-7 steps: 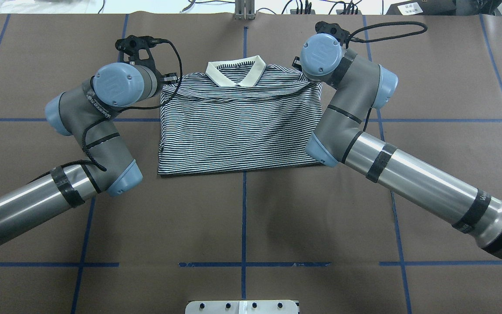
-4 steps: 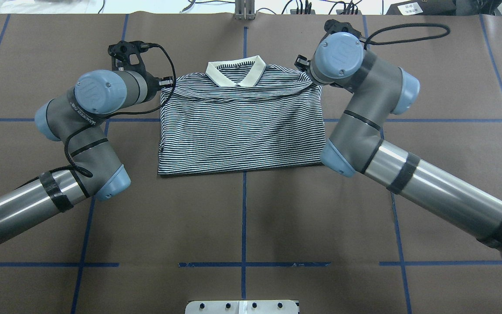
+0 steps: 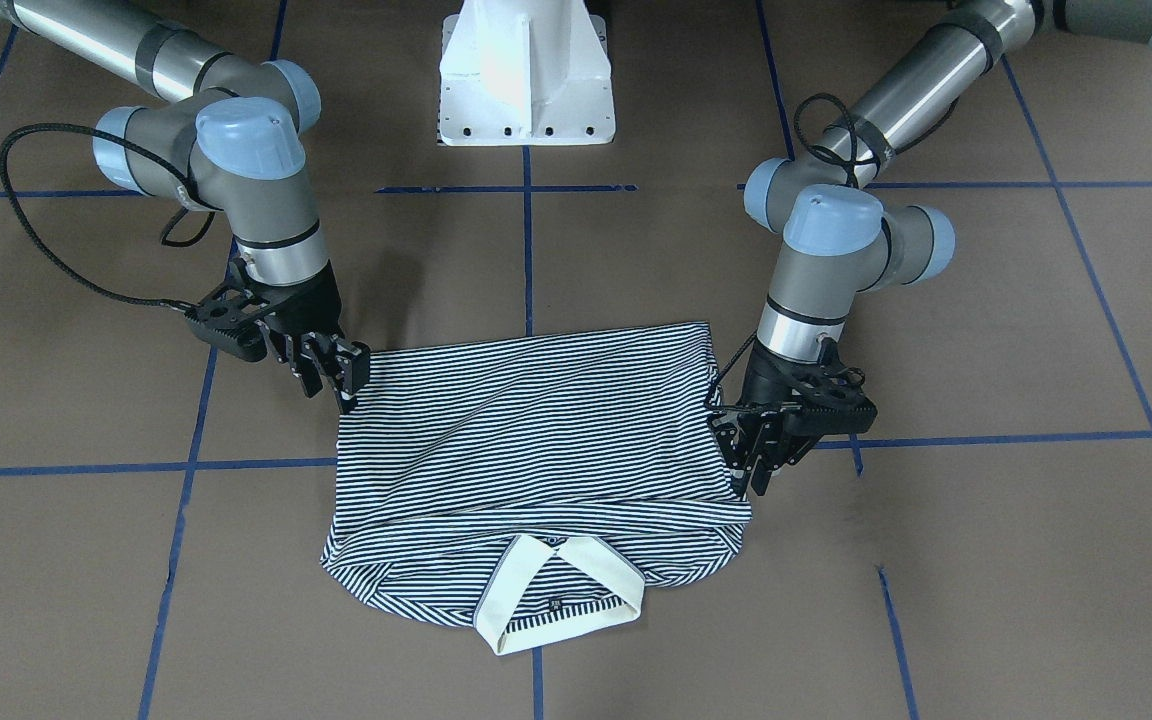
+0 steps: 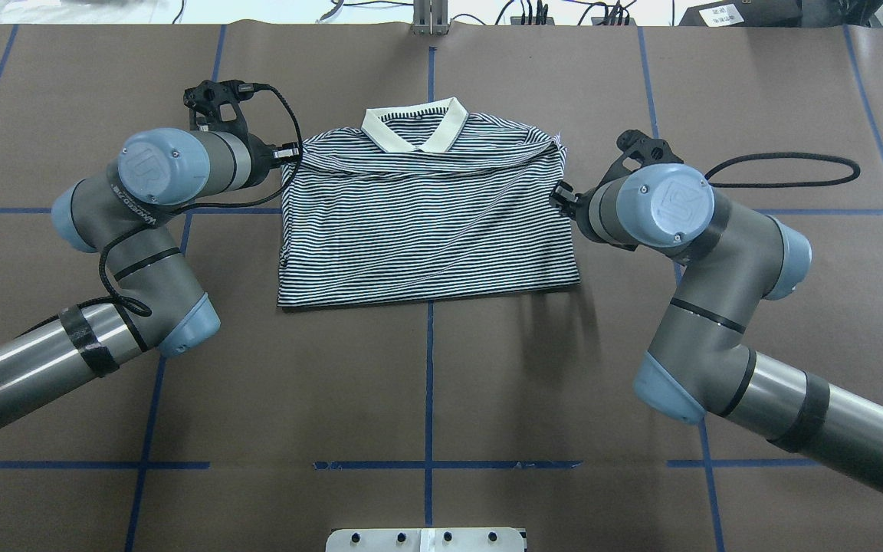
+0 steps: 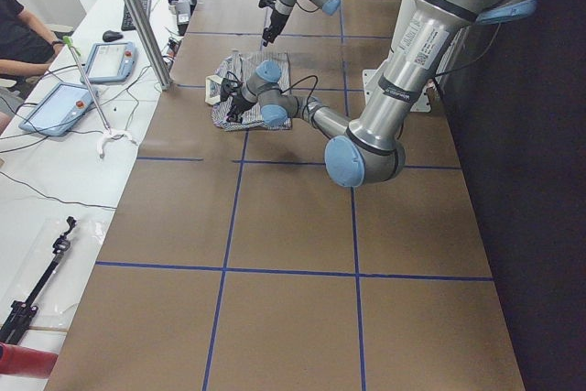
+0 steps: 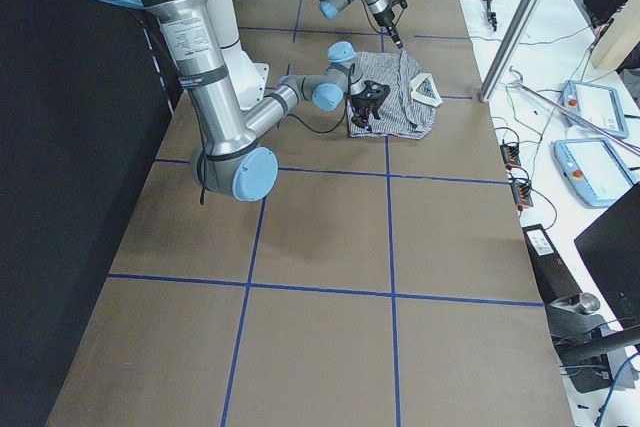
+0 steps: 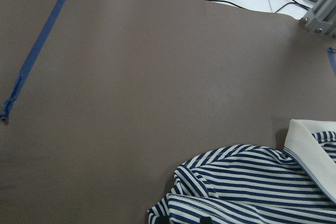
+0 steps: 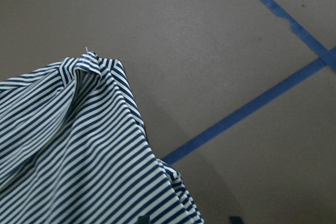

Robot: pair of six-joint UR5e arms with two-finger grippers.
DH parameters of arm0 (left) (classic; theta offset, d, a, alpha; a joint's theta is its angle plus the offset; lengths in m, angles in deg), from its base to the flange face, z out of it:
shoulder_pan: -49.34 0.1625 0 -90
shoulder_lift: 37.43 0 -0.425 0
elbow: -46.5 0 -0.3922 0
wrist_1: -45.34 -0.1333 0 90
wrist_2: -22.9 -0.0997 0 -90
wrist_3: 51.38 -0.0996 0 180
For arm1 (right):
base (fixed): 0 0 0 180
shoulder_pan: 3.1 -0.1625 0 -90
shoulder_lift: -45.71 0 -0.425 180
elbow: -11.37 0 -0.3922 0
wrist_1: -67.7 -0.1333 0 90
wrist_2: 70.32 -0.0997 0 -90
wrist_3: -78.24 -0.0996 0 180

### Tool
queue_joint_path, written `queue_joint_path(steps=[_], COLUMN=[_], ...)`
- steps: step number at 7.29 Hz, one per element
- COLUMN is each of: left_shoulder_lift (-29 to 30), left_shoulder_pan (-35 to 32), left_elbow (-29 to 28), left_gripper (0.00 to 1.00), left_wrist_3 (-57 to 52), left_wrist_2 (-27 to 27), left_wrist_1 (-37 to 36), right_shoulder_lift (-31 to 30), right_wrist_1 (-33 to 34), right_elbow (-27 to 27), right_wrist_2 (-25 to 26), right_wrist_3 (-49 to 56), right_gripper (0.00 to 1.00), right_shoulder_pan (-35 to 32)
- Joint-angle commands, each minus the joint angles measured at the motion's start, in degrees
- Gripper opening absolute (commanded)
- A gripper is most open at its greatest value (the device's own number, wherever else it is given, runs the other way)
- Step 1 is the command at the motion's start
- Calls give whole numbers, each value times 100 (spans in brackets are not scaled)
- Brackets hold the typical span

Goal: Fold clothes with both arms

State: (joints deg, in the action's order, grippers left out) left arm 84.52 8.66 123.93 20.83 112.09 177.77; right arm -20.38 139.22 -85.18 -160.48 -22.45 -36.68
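Finds polo shirt (image 4: 426, 222) folded flat on surface (image 4: 426, 383) | left pincer (image 3: 748, 472) part open at its shoulder edge | right pincer (image 3: 341, 385) released, just beside opposite edge

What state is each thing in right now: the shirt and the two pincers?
polo shirt, folded over on itself, lying flat.
left pincer, at the shirt's side edge; part open.
right pincer, open, beside the shirt's folded corner.
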Motion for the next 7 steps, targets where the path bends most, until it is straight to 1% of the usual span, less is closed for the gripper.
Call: queue_joint_path(steps=[1,3,4,5,6,7], left_shoulder_lift=[4,4,4,4,13,22], left_shoulder_pan=[7,7,7,7,7,7], left_elbow=[0,0,0,-8,-8,0], left_gripper=[32,32,32,32,32,32], left_wrist_3=[13,39,39,48,135,206], left_wrist_2=[2,2,2,2,2,2], left_wrist_1=[2,2,2,11,11,20], right_shoulder_lift=[-53,-62,-175,-193,-211,-246], right_wrist_1=[2,11,2,11,11,2], right_elbow=[22,22,-39,-57,-66,-66], right_wrist_2=[218,218,209,218,218,227], right_wrist_3=[-125,-388,-406,-407,-407,-407], right_gripper=[69,69,67,64,46,7], right_shoulder_pan=[185,351,431,449,449,458])
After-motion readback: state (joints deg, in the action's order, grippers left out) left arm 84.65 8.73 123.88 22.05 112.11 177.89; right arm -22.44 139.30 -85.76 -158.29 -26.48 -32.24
